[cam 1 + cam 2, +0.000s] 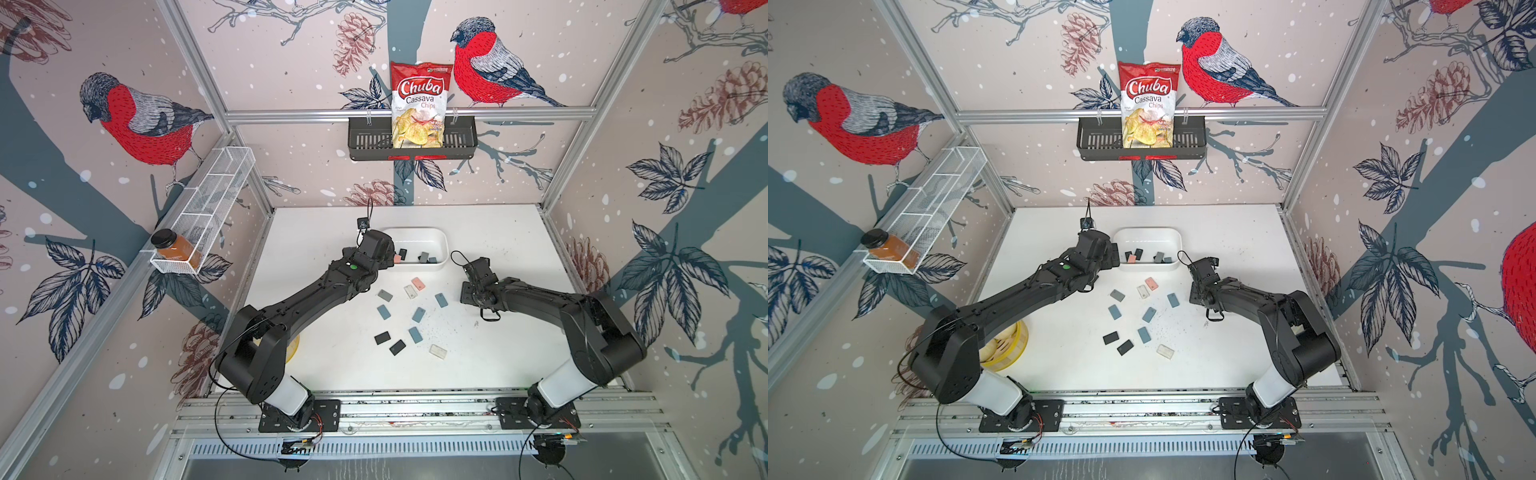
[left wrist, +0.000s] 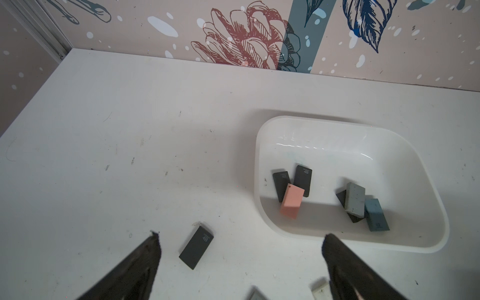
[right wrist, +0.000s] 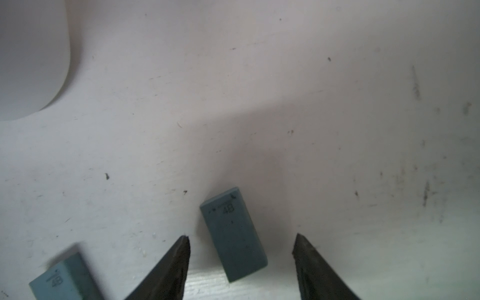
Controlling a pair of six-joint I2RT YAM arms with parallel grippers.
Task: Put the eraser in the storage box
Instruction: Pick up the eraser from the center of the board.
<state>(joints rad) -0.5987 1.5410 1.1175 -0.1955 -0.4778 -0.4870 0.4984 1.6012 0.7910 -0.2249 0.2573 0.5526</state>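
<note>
Your right gripper [image 3: 242,236] is low over the table [image 3: 285,91]. Its jaws stand apart, with the blue-grey eraser [image 3: 233,235] between them. You can see a bare gap on each side of the eraser, so this gripper holds nothing. The eraser lies flat on the table, a little turned against the line of the jaws.

I judge that the step in hand is the grasp of this eraser. The next move calls for bringing the jaws together on its two long sides. Because it is turned, one tip may touch first and spin it, so a small turn of the wrist would help. A second blue eraser [image 3: 65,280] lies just outside one jaw; do not catch it.

After the grasp, lift and carry forward and to the gripper's left. There the storage box [image 3: 31,65] stands near, ahead of the fingertips. Release above its floor, where other erasers [image 2: 292,201] already lie.

Your left gripper [image 2: 241,235] is wide open and empty, raised well above the table by the left end of the box. A black eraser [image 2: 196,246] lies on the table far below its jaws. I think you should keep the two arms apart at the box.
</note>
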